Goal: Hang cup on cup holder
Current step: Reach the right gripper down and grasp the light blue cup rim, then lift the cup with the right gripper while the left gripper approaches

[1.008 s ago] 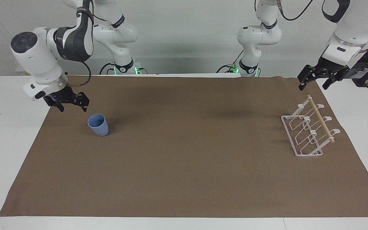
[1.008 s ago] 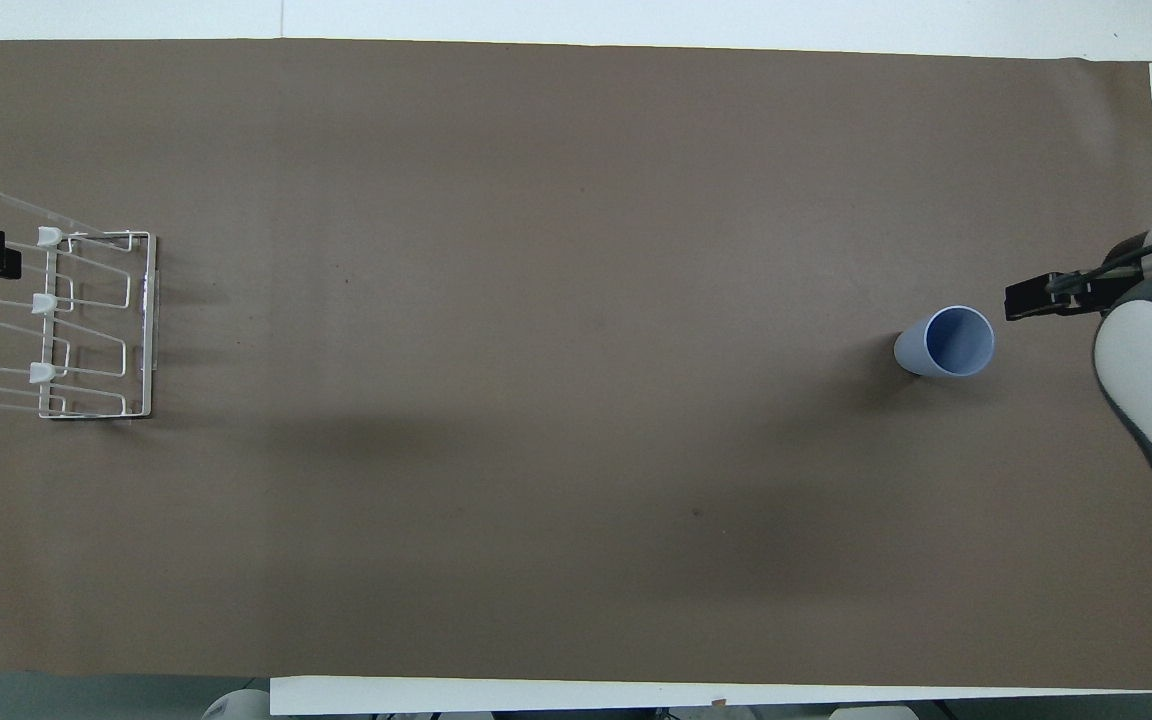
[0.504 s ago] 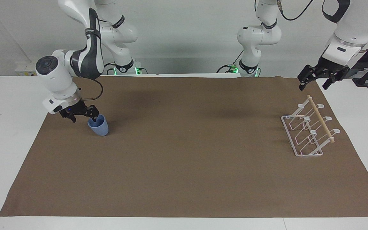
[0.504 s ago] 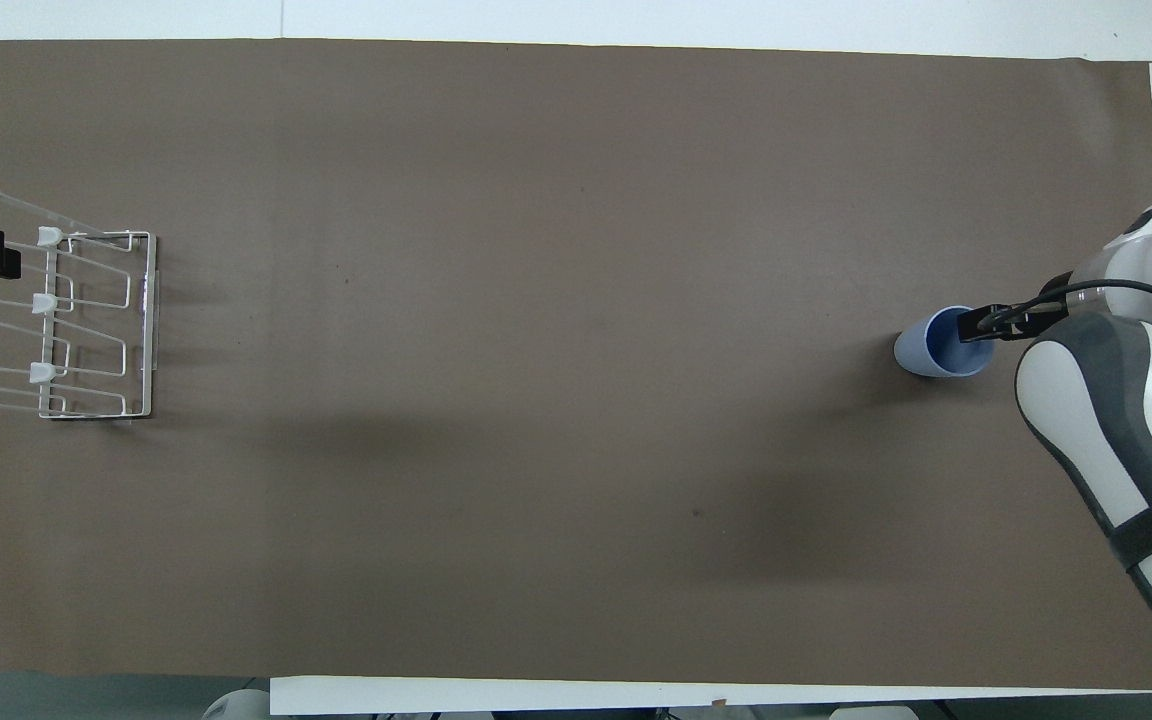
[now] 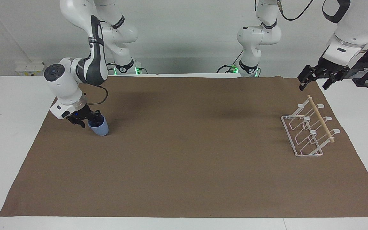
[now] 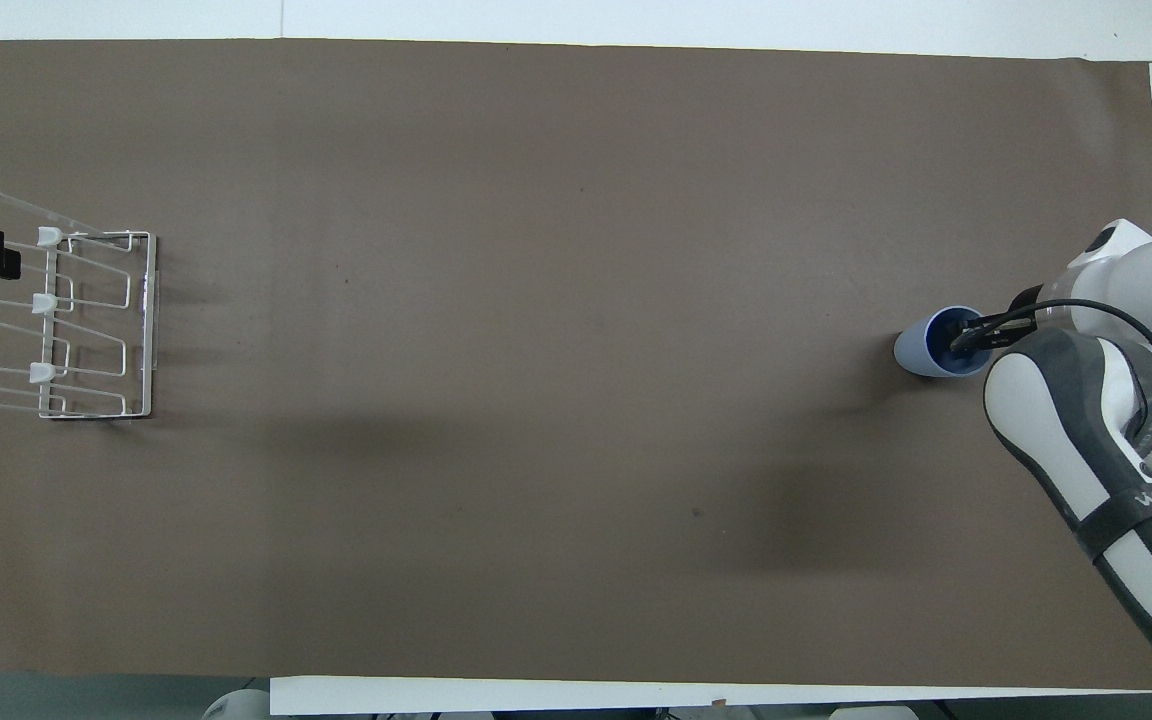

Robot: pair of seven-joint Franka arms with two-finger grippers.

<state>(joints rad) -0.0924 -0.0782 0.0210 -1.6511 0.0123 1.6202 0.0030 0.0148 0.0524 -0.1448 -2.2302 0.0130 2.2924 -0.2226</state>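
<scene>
The light blue cup [image 5: 101,129] stands upright on the brown mat toward the right arm's end of the table; it also shows in the overhead view [image 6: 921,348]. My right gripper [image 5: 88,122] is low at the cup's rim, open, with one finger inside the cup and one outside its wall; it also shows in the overhead view [image 6: 972,335]. The white wire cup holder [image 5: 308,131] with its wooden dowel stands empty toward the left arm's end, and shows in the overhead view [image 6: 86,320]. My left gripper [image 5: 313,83] waits open in the air above the holder's end.
The brown mat [image 5: 184,159] covers most of the white table [image 5: 5,127]. The stretch of mat between cup and holder is bare. White table margins lie at both ends.
My right gripper has come down from beside the cup and moved over its rim, so one finger is now inside it. The cup, the holder and the left arm have not moved.
</scene>
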